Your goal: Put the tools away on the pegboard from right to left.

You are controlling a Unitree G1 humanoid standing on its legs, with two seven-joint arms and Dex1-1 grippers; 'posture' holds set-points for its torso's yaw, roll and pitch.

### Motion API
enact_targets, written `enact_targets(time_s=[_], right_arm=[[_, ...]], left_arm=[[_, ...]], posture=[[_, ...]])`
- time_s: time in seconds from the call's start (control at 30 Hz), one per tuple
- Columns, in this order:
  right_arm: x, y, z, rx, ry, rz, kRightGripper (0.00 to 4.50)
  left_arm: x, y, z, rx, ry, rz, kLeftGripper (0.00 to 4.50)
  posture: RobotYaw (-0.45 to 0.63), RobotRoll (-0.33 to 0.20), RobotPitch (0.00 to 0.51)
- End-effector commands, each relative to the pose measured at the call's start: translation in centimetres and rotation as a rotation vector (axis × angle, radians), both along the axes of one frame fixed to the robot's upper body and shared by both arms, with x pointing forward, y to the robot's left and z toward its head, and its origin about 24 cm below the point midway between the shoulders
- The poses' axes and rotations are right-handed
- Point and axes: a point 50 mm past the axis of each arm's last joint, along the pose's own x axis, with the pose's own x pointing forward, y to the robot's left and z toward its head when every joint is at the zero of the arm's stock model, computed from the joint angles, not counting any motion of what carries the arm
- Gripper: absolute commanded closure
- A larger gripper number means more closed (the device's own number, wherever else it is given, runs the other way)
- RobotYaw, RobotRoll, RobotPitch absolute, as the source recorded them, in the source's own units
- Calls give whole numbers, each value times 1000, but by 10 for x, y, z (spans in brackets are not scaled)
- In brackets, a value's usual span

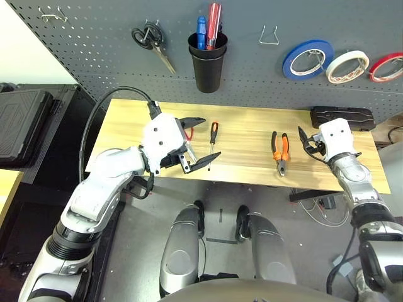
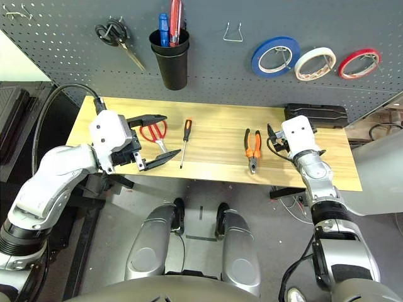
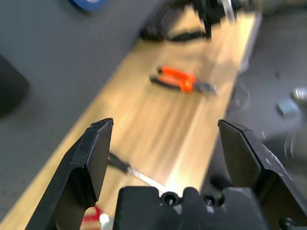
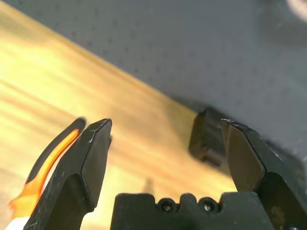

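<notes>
The white tape roll [image 1: 330, 69] hangs on the pegboard [image 1: 94, 56] between a blue roll and a red roll. On the wooden table [image 1: 252, 126] lie the red-handled scissors [image 2: 153, 131], the slim screwdriver [image 2: 185, 139] and the orange-and-black pliers [image 2: 253, 146]. My left gripper [image 2: 171, 134] is open, high over the table's left part, its fingers reaching over the scissors toward the screwdriver. At the table's right end my right gripper [image 1: 306, 145] stands open and empty, just right of the pliers.
The pegboard also carries black-handled scissors [image 1: 151, 41], a black cup [image 1: 208, 63] with blue and red handles in it, an empty wire hook [image 1: 269, 36], a blue roll [image 1: 288, 63] and a red roll [image 1: 385, 60]. A black case [image 1: 342, 116] lies at the table's back right.
</notes>
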Motion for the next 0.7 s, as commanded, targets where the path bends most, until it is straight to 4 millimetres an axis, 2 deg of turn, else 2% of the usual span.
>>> enact_targets(time_s=[0.03,0.33,0.7], right_arm=[[-9,3,-11,66,93,-38,18],[-10,19,-18,183,285,-120,18],[-2,24,-21,303,441,-197,18]], left_arm=[[1,3,-17,83,39,6,0],[3,4,-24,126,41,-11,0],[12,9,-34,241,40,-29,0]], posture=[[219,0,285],[205,0,294],[202,0,301]])
